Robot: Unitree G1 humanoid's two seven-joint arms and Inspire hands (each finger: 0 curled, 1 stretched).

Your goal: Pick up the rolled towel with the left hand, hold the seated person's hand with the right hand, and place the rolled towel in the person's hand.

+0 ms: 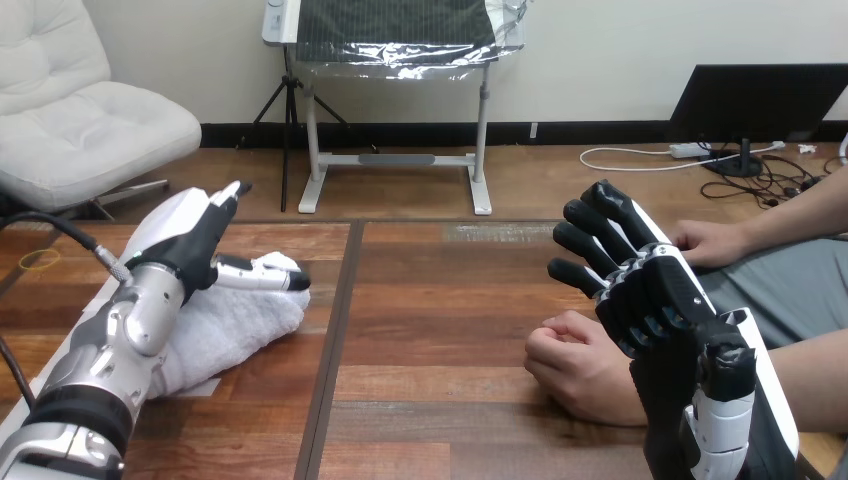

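Note:
A white rolled towel (235, 322) lies on the wooden table (440, 290) at the left. My left hand (195, 235) hovers over its far end, fingers straight, thumb (262, 277) stretched out above the towel and holding nothing. The person's fist (572, 362) rests on the table at the right, fingers curled in. My right hand (640, 285) stands raised just right of and above that fist, fingers spread and relaxed, apart from it. A second hand of the person (708, 242) rests flat at the table's far right edge.
A dark seam (335, 330) runs front to back between the two tabletop halves. A yellow rubber band (40, 259) lies on the table at the far left. The person's forearm (810, 375) comes in from the right edge.

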